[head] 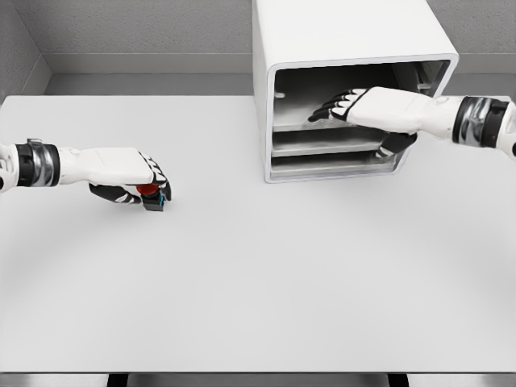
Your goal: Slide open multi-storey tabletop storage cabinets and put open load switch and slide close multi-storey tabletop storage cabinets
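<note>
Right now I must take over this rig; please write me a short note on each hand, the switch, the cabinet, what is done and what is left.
Left hand: on the table at the left, fingers curled around the load switch, a small dark part with a red piece.
Right hand: reaching into the front of the white storage cabinet, fingers extended over the upper shelf, holding nothing.
Done: the switch is grasped; the cabinet front shows open with the shelves visible.
Left: carry the switch to the cabinet, put it inside, withdraw the hands, slide the cabinet closed.
</note>
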Robot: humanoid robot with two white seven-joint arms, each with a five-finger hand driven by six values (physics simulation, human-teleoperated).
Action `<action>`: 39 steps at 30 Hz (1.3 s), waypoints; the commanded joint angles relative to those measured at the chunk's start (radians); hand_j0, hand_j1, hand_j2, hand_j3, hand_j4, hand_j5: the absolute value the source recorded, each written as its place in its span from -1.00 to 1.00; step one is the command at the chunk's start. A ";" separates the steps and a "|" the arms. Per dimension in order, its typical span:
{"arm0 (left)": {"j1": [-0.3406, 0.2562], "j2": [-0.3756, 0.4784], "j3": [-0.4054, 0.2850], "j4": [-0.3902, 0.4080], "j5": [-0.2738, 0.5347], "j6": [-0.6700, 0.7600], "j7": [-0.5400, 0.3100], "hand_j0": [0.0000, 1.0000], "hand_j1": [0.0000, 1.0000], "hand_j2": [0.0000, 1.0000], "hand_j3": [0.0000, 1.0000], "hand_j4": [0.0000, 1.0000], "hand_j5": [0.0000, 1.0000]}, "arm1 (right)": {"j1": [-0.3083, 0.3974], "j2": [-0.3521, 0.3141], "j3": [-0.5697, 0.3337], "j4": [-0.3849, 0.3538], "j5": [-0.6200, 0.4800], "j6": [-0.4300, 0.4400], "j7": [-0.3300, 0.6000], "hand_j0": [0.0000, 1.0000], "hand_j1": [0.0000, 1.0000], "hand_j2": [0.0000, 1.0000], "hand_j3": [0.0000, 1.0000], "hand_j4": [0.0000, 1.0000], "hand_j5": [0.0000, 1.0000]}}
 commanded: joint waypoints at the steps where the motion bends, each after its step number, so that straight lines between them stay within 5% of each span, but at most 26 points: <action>1: 0.000 0.000 0.001 0.000 0.000 0.002 0.000 0.08 0.08 0.08 0.08 0.08 0.08 | 0.000 0.009 0.003 0.031 0.002 0.018 0.000 1.00 1.00 1.00 1.00 1.00 1.00; 8: -0.002 0.002 0.001 0.000 0.000 0.002 0.000 -0.29 -0.29 -0.29 -0.29 -0.29 -0.29 | -0.023 0.043 0.021 0.059 0.049 0.068 0.000 1.00 1.00 1.00 1.00 1.00 1.00; 21: -0.043 0.019 0.006 -0.083 0.013 0.002 0.000 -0.30 -0.30 -0.30 -0.30 -0.30 -0.30 | -0.043 0.058 0.064 0.073 0.124 0.053 0.000 1.00 1.00 1.00 1.00 1.00 1.00; 39: -0.051 0.040 0.006 -0.178 0.013 0.002 0.000 -0.30 -0.30 -0.30 -0.30 -0.30 -0.30 | -0.006 0.000 0.054 -0.081 0.118 -0.073 0.000 1.00 1.00 1.00 1.00 1.00 1.00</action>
